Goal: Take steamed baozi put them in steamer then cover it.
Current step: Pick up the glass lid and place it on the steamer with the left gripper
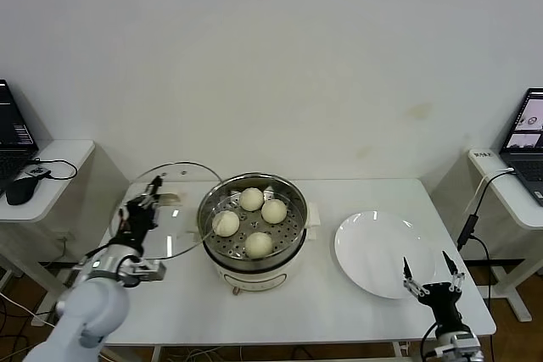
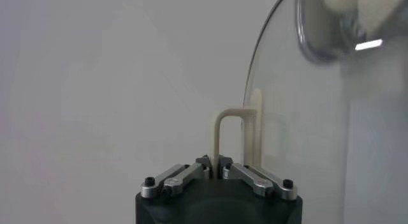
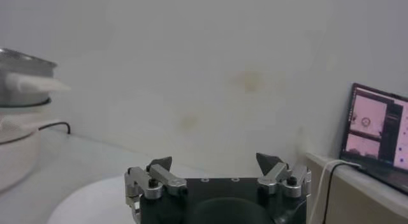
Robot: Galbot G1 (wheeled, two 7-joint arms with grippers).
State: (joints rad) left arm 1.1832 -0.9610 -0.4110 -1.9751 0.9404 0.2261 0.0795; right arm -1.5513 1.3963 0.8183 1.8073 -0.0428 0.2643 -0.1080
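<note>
Right gripper [image 1: 432, 276]: nearest the head camera, parked at the front edge of the table [image 1: 339, 311], just over the near rim of the empty white plate [image 1: 373, 253]; its fingers stand wide apart and hold nothing.
Left gripper [image 1: 153, 197]: clamped tight on the cream bar handle [image 2: 231, 137] of the lid [image 1: 174, 209], which is lifted and tilted, to the robot's left of the steamer [image 1: 251, 225].
Step in hand: covering the pot, as I judge it, since loading looks finished.
Doing it well: level the lid first, centre it over the steel rim, then lower it straight so the metal edge seats all round; let go only once it rests flat.
Risk: a tilted lid could catch the near rim or nudge a bun.
Buns [image 1: 252, 220]: four smooth, cream-white rounds on the perforated tray inside the pot, close together but uncrushed.
Steamer look: shiny steel bowl on a cream base, mid-table.
Lid look: clear glass, thin metal rim.
</note>
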